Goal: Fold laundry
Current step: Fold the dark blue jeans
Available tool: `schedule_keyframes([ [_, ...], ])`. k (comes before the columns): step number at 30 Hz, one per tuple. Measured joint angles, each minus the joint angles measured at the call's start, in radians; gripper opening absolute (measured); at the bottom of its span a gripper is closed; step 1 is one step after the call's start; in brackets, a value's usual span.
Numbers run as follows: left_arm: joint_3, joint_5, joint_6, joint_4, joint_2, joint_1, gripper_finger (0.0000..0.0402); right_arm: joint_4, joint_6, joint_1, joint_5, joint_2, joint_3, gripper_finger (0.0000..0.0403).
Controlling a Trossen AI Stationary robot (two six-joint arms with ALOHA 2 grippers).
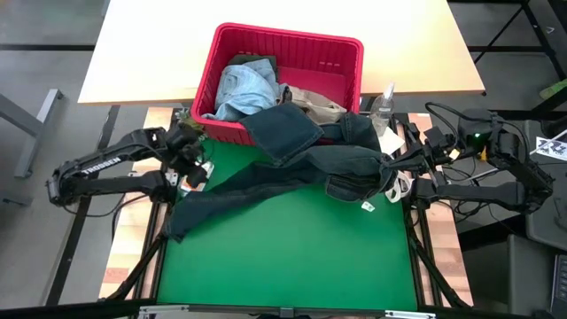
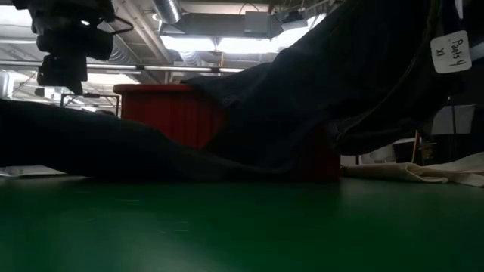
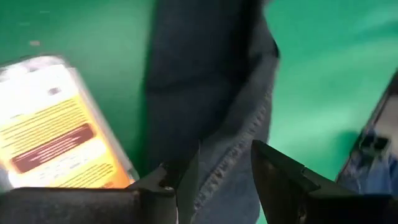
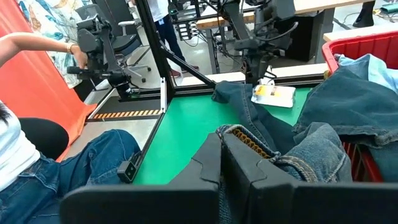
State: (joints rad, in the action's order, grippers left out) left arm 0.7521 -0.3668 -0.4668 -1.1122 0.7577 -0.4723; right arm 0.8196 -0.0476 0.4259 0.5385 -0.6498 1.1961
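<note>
The dark navy jeans (image 1: pixel 292 168) trail from the red basket's front rim across the green mat (image 1: pixel 292 257). One leg lies flat toward the left. My left gripper (image 3: pixel 224 180) is at that leg's end (image 1: pixel 190 173), open, a finger on either side of the leg's stitched edge (image 3: pixel 239 149). My right gripper (image 1: pixel 390 183) is at the mat's right edge, shut on the jeans' waist end. In the basket lie light blue denim (image 1: pixel 244 89), a beige piece (image 1: pixel 310 102) and a dark olive piece (image 1: pixel 257 62). My left gripper points steeply down over the leg's stitched edge; I cannot tell whether its fingers touch the cloth. My right gripper pinches the bunched waistband (image 4: pixel 249 142) between its shut fingers (image 4: pixel 208 165), which come nearly level from the table's right side. That end is held up; the jeans sag, and the leg (image 2: pixel 91 147) lies on the mat.
The red basket (image 1: pixel 292 35) stands at the mat's far edge. A clear bottle (image 1: pixel 383 106) is to its right. A white and yellow packet (image 3: pixel 50 124) lies beside the left gripper. A paper tag (image 2: pixel 451 51) hangs from the jeans. People sit beyond the table's near side.
</note>
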Motion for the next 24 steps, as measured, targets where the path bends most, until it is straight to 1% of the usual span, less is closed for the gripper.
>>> schedule_keyframes([
  [6,0.000,0.047,0.002,0.076,0.071,0.168,0.0139,0.000,0.000,0.000,0.000,0.000,0.000,0.0005],
  [11,0.000,0.074,0.002,0.145,0.162,0.259,0.0139,-0.001,0.001,0.000,0.000,0.000,0.000,0.0005],
  [13,0.000,0.077,0.002,0.157,0.200,0.282,0.0139,-0.001,0.001,0.000,0.000,0.000,0.000,0.0005],
  [17,0.000,0.116,0.001,0.162,0.275,0.312,0.0139,-0.001,0.000,0.000,0.000,0.000,0.000,0.0005],
  [24,0.000,0.117,0.005,0.163,0.391,0.324,0.0139,-0.001,0.001,0.000,0.000,0.000,0.000,0.0005],
])
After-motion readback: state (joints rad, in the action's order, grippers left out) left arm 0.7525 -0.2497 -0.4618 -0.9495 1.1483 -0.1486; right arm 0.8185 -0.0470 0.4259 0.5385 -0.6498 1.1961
